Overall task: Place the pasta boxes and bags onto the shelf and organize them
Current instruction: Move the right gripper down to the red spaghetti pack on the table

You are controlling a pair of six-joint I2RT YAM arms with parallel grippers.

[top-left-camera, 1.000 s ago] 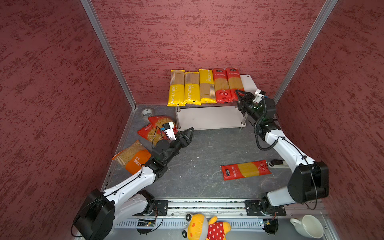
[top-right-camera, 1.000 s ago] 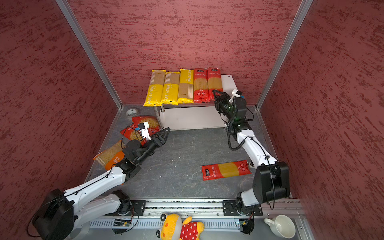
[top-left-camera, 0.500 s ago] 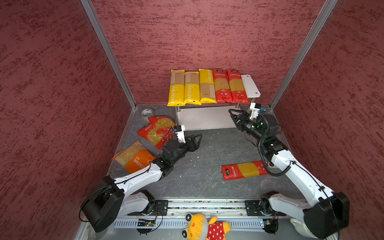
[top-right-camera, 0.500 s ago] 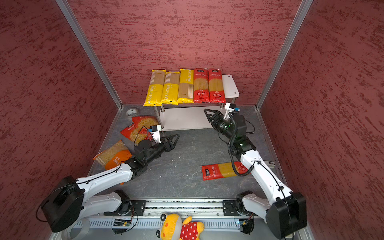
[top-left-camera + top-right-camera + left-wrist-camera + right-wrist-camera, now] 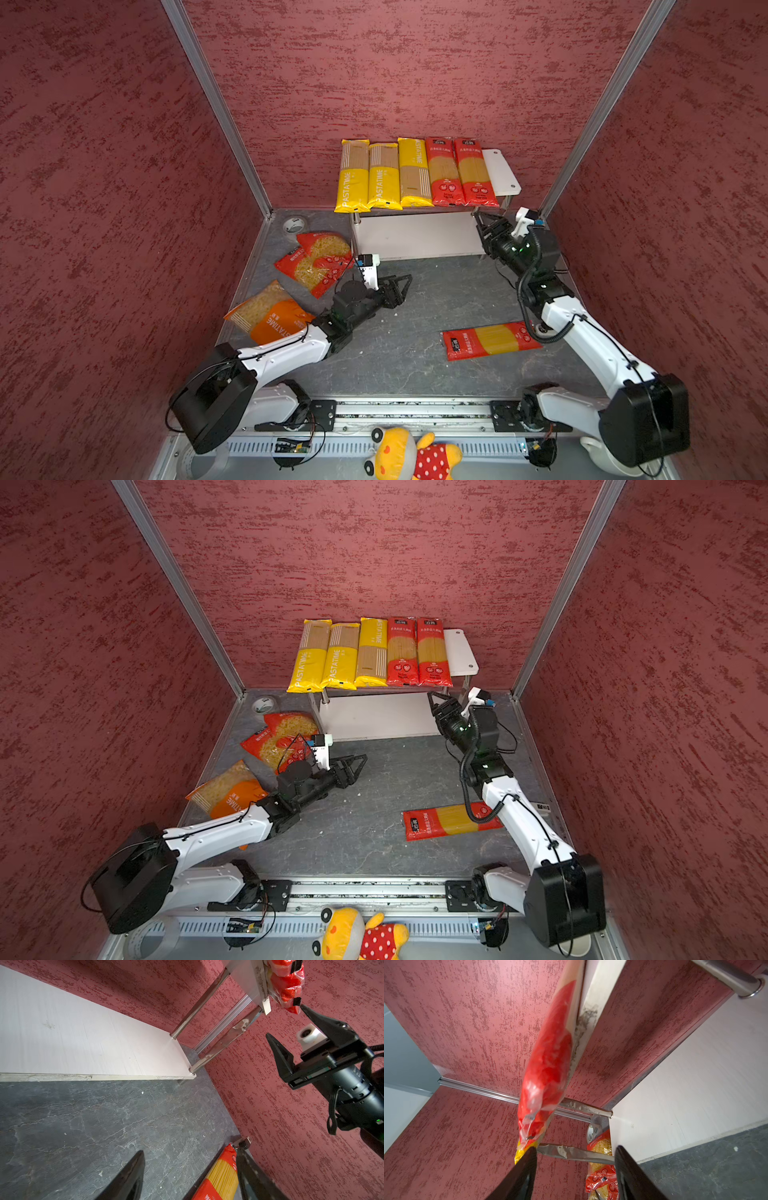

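On the shelf [image 5: 500,174] top board, in both top views, three yellow spaghetti packs [image 5: 384,176] and two red spaghetti packs [image 5: 459,172] lie side by side. A third red pack [image 5: 490,340] lies on the table [image 5: 415,332]. Left wrist view: left tool [image 5: 190,1152] wide, empty. Right wrist view: right tool [image 5: 575,1149] wide, empty.

White shelf [image 5: 500,170]; yellow packs [image 5: 383,178]; red packs [image 5: 444,172]; orange bag [image 5: 274,320]; mottled maroon walls [image 5: 415,62]; veined grey floor [image 5: 415,332].

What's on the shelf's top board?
Three yellow spaghetti packs and two red spaghetti packs, side by side. Top board bare at its right end, covered elsewhere.
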